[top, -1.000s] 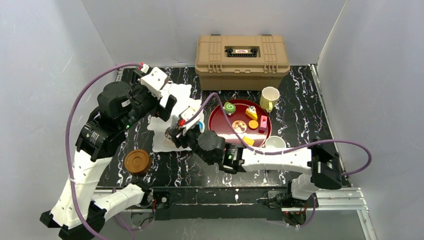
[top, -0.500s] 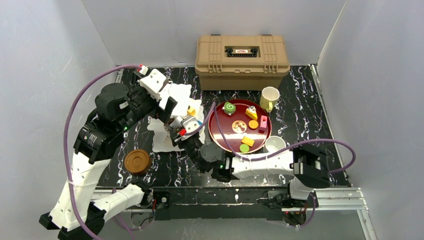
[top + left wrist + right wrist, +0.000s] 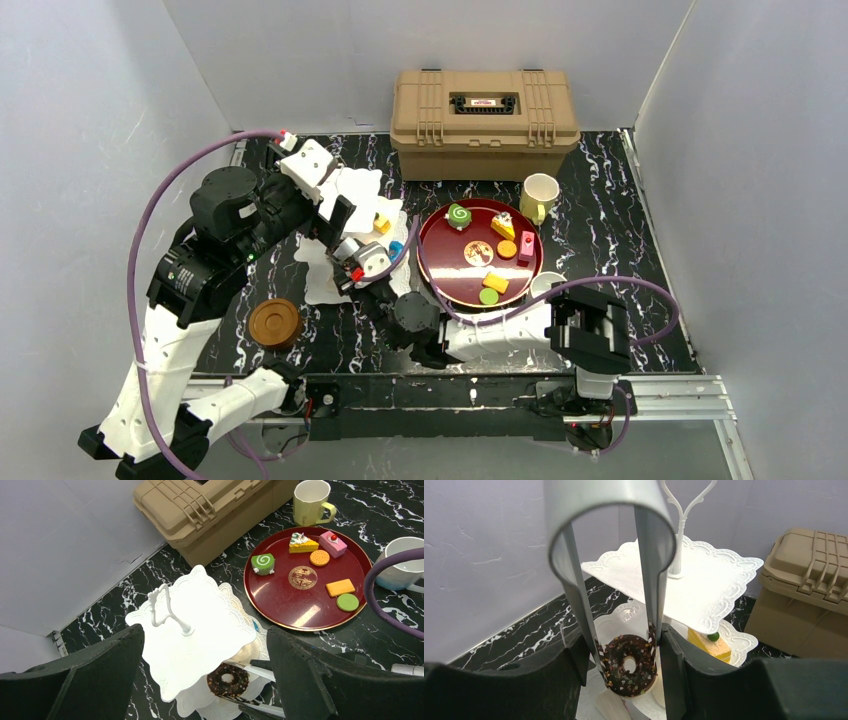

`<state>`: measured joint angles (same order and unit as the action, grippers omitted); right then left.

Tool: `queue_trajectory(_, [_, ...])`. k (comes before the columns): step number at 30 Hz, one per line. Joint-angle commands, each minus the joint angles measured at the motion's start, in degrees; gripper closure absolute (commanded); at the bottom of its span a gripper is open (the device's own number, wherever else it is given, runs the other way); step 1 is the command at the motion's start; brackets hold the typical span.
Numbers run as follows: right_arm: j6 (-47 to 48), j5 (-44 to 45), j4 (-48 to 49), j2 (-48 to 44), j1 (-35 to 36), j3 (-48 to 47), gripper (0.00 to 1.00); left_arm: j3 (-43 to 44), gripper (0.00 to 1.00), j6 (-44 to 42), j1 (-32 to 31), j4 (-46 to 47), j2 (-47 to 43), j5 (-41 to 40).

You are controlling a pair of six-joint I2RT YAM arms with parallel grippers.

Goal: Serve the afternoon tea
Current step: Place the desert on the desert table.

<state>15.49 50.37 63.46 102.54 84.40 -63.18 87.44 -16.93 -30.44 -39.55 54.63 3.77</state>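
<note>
The white three-tier stand [image 3: 352, 188] is at the left of the table, under my left gripper [image 3: 336, 214]. My left gripper [image 3: 204, 632] hangs open over the top tier [image 3: 200, 635] and holds nothing. My right gripper [image 3: 624, 647] is shut on metal tongs [image 3: 574, 595]. Between the tong tips is a chocolate sprinkled donut [image 3: 629, 665], tilted at a lower tier of the stand [image 3: 227, 679]. Whether it rests on the tier I cannot tell. A yellow cake [image 3: 709, 645] and a blue donut [image 3: 396, 247] lie on the lower tiers.
The dark red tray [image 3: 280, 600] carries a green roll [image 3: 263, 562], a yellow wedge [image 3: 303, 542], a pink cake [image 3: 332, 542] and biscuits. A cream mug [image 3: 539, 195] and a white mug [image 3: 548, 285] flank it. The tan case [image 3: 485, 120] is behind. Brown coasters [image 3: 274, 322] sit front left.
My right gripper has turned a little, keeping the tongs and donut in under the stand's top tier. The yellow cake and blue donut were already in sight. The left gripper barely moved.
</note>
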Motion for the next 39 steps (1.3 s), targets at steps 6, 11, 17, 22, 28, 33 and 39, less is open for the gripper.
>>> queue_trajectory(6, [1.3, 0.1, 8.8, 1.1, 0.2, -2.4, 0.5, -0.2, 0.11, 0.3, 0.1, -0.9, -1.0, 1.4])
queue_trajectory(11, [2.3, 0.9, 9.1, 1.8, 0.2, -3.0, 0.45, -0.4, 0.1, 0.7, 0.1, -0.8, -1.1, 1.7])
queue_trajectory(17, [1.8, 1.0, 8.2, 0.6, 0.2, -2.2, 0.37, -0.5, 0.1, 1.0, 0.1, -0.7, -1.1, 1.8])
queue_trajectory(22, [1.8, 0.7, 7.8, -0.3, 0.2, -1.9, 0.33, -0.6, 0.1, 1.3, 0.1, -0.6, -1.0, 2.0])
queue_trajectory(28, [2.2, 0.1, 7.6, -2.4, 0.2, -1.2, 0.35, -0.2, 0.1, 1.1, 0.1, -0.8, -0.9, 2.0])
queue_trajectory(33, [0.2, 0.0, 4.6, -6.7, 0.4, 1.5, 0.48, 0.0, 0.1, 1.1, 0.1, -0.8, -0.8, 2.0])
queue_trajectory(39, [-5.7, -0.7, -2.6, -13.8, 0.5, 6.3, 0.68, -0.1, 0.1, 1.1, 0.1, -0.9, -0.9, 2.2])
